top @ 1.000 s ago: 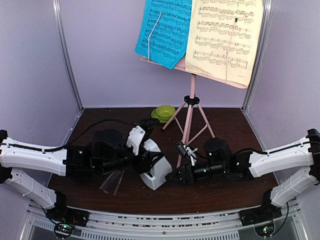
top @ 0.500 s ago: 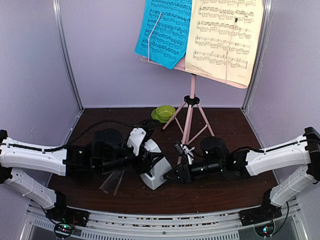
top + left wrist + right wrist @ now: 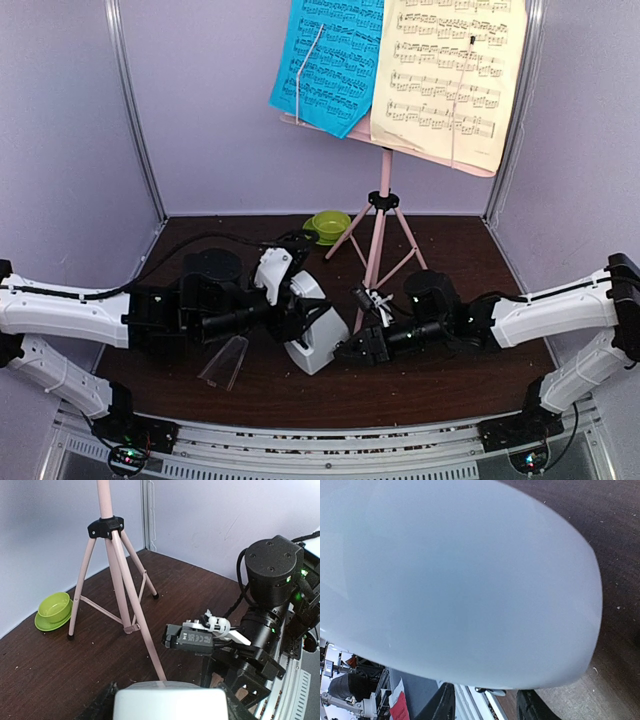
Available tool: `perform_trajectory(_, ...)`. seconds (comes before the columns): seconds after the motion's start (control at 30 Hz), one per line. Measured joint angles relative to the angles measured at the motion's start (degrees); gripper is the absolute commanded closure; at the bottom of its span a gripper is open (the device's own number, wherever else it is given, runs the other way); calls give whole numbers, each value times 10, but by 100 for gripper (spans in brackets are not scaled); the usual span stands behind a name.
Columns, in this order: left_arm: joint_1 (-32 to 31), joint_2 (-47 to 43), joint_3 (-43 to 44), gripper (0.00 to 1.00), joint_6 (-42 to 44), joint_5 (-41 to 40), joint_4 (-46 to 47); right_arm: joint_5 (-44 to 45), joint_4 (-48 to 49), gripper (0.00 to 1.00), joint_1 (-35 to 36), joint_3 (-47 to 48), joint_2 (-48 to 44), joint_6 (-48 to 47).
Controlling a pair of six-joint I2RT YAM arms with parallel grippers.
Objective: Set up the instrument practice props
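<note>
The pink music stand [image 3: 378,215] is upright at the back on its tripod legs [image 3: 120,575], carrying the blue page [image 3: 328,62] and the pale-yellow page [image 3: 448,70]. A white metronome [image 3: 312,335] is tilted at table centre with my left gripper [image 3: 290,318] shut on it. Its white top [image 3: 170,702] fills the space between the dark fingers [image 3: 100,707]. The clear cover [image 3: 225,362] lies apart to the left. My right gripper [image 3: 348,350] is against the metronome's right side. The white body [image 3: 460,580] hides its fingertips, and a small metal key [image 3: 490,691] shows between the fingers [image 3: 442,705].
A green bowl on a saucer [image 3: 327,226] sits at the back beside the left tripod leg and shows again as the green bowl [image 3: 52,610]. The right arm [image 3: 270,580] is close in front of the left wrist. Pale lavender walls enclose the table [image 3: 450,250].
My right gripper has stayed against the metronome's side. The left gripper and the metronome have shifted slightly back and to the right. The cover has not moved.
</note>
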Motion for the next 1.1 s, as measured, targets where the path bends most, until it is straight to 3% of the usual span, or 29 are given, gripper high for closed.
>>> perform_trajectory(0.3,0,5,10,100,3,5,3,-28,30,65,0,0,8,11)
perform_trajectory(0.53,0,10,14,100,3,9,9,-15,0,70,0,0,-11,-6)
perform_trajectory(0.7,0,21,30,100,3,10,14,20,-49,82,0,2,-49,-40)
perform_trajectory(0.97,0,44,41,100,3,10,9,52,-93,72,0,18,-59,-84)
perform_trajectory(1.1,1,50,41,100,3,10,3,55,-102,78,0,26,-59,-95)
